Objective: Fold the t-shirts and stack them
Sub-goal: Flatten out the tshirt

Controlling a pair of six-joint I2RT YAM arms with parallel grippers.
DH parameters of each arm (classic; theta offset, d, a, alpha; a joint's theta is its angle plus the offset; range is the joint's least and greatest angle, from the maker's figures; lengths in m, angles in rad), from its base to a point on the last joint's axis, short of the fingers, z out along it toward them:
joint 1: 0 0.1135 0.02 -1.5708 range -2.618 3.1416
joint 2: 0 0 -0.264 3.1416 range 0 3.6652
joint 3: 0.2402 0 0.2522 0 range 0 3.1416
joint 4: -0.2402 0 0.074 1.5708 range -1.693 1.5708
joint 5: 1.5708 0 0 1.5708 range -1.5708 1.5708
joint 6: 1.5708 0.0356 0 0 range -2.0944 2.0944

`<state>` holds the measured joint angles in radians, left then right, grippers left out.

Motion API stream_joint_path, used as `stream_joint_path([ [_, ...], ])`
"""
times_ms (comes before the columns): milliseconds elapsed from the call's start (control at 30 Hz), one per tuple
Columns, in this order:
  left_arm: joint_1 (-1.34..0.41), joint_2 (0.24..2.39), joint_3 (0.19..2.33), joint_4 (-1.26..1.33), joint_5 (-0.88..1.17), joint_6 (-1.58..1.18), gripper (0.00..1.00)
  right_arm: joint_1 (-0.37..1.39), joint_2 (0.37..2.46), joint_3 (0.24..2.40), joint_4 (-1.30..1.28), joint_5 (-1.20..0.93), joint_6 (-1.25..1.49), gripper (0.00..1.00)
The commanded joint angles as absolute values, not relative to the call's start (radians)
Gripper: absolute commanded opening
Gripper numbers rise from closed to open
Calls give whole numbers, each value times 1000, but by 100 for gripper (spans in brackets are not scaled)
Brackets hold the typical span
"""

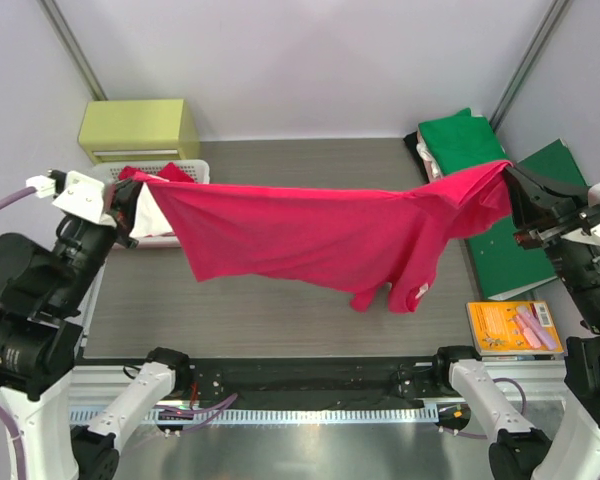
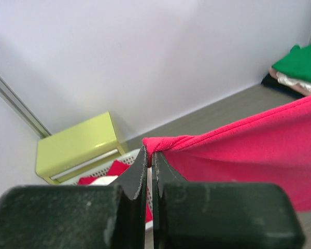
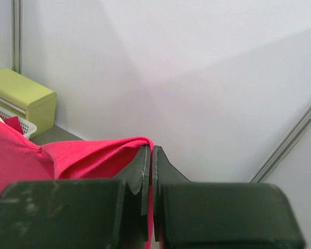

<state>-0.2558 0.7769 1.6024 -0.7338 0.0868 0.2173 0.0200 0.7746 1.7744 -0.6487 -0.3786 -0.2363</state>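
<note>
Clearly only partway through; holding a bright pinkish-red soft-cloth t-shirt (image 1: 310, 235) up in the air over the grey wood-grain desk (image 1: 280, 320), stretched wide between the two arms; left fingers (image 1: 130, 207) pinched shut on one bunched corner of the cloth, over the desk's left side; right fingers (image 1: 515, 187) likewise clamped tight on the opposite end, with a fold of red cloth caught between the tips; sagging through the middle, a sleeve and the neck end hanging lowest toward the near right; touching the desk there or just clear of it, cannot tell; no fold made in it so far.

Seemingly done: a folded green cloth t-shirt (image 1: 462, 135) topping a small pile in the far right corner, with pale beige-pink cloth (image 2: 285, 80) showing beneath; just beside that pile, a flat stiff dark-green folder (image 1: 505, 260) lying along the right side.

Left to do, judging from this: lowering the red shirt flat, folding it, setting it on the pile; perhaps more after that, given red and white cloth heaped in the white plastic basket (image 1: 185, 168) at the far left, next to a pale yellow-green box (image 1: 140, 128); what garments those are, cannot tell.
</note>
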Motion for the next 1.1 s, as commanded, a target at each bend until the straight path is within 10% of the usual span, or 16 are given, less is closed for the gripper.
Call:
stream_joint_path([
  [0, -238, 793, 1686, -744, 107, 201, 0, 12, 844, 1854, -672, -383, -219, 1],
  [1067, -221, 857, 1862, -761, 83, 210, 0, -29, 979, 2091, -663, -332, -229, 1],
])
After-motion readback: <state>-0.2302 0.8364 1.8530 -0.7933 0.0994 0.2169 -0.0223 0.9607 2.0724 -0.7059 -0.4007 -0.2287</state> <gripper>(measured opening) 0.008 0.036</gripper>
